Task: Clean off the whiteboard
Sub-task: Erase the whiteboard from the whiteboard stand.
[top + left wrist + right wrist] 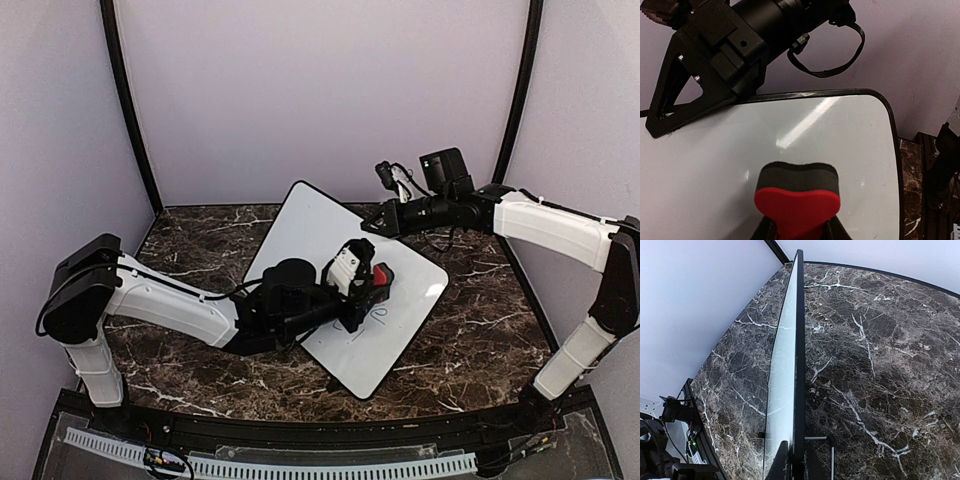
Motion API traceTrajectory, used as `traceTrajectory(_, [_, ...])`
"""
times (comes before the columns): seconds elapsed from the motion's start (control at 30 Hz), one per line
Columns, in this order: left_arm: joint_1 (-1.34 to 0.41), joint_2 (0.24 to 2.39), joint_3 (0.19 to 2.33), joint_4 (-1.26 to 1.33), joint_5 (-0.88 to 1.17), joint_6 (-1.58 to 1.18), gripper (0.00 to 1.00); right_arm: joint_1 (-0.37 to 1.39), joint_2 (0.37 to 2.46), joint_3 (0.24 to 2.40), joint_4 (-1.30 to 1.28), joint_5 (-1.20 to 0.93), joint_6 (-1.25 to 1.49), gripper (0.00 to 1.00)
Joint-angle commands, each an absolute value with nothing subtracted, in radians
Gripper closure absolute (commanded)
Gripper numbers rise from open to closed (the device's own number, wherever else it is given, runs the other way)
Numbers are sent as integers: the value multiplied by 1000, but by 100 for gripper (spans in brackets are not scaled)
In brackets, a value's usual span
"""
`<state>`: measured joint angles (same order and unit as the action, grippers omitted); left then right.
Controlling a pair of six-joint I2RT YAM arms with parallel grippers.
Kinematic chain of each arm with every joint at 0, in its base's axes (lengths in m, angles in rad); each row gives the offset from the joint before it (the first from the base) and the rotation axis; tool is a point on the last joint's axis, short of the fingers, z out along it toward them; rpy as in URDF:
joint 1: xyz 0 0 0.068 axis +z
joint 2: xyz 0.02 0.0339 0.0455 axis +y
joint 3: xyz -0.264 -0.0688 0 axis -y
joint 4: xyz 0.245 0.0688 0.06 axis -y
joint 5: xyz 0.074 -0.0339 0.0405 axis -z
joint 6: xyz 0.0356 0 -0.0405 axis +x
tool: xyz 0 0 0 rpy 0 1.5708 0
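Observation:
The whiteboard is held up at a tilt, turned like a diamond over the marble table, with faint blue-grey handwriting near its near-right edge. My left gripper is shut on a red eraser with a dark felt face, over the board's right half. In the left wrist view the eraser sits between my fingers, felt towards the white board. My right gripper is shut on the board's far-right rim. The right wrist view shows the board edge-on between the fingers.
The dark marble table surrounds the board. Black frame poles stand at the back corners before pale walls. A slotted cable tray runs along the near edge. The right arm's black gripper body sits over the board's far edge.

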<state>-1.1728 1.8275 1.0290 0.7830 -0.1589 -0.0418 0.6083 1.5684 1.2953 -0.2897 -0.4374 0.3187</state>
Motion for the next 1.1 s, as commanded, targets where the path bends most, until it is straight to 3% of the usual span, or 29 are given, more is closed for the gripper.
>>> traceTrajectory(0.0, [-1167,1864,1037,695,-167,-30,100,673,1618,1252,-289,-465,191,100])
traceTrajectory(0.43, [-1169,1767,815,671,-186,-61,100,672,1617,1252,-289,-463,192,100])
traceTrajectory(0.9, [-1178,1862,1073,654,-249,-50,100,672,1621,1253,-290,-463,193,100])
traceTrajectory(1.07, [-1166,1856,1067,648,-261,-49,100,672,1617,1250,-290,-465,193,100])
